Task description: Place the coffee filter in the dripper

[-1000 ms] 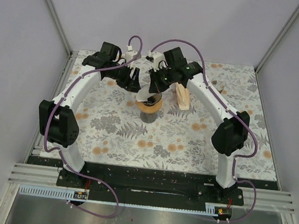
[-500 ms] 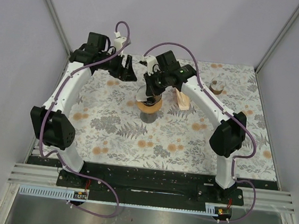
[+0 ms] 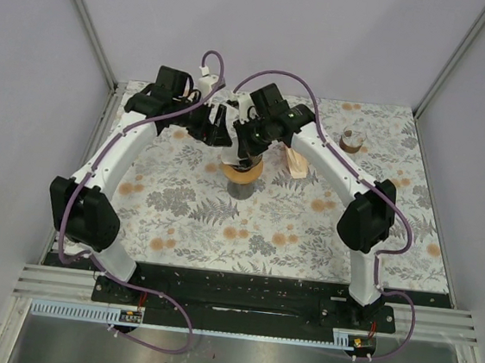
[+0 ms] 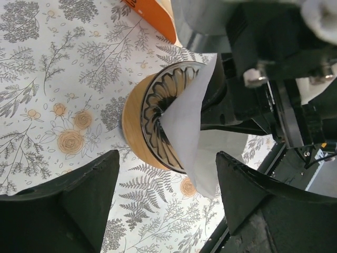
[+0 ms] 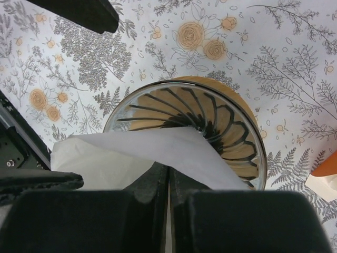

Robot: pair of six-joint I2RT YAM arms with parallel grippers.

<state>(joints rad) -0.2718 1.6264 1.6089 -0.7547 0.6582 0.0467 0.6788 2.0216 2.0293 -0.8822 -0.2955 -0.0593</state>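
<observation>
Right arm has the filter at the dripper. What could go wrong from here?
The white paper coffee filter, pinched flat by the right gripper with jaws shut, only leans across the rim of the ribbed glass dripper with wooden collar; if released, it might slide off. The left gripper, jaws open, sits close by and could knock the dripper.

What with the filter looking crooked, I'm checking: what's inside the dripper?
A corner of the coffee filter, pinched by the right gripper, reaches into the dripper. Spiral ribs show beside it; the paper doesn't fully cover the bottom.
</observation>
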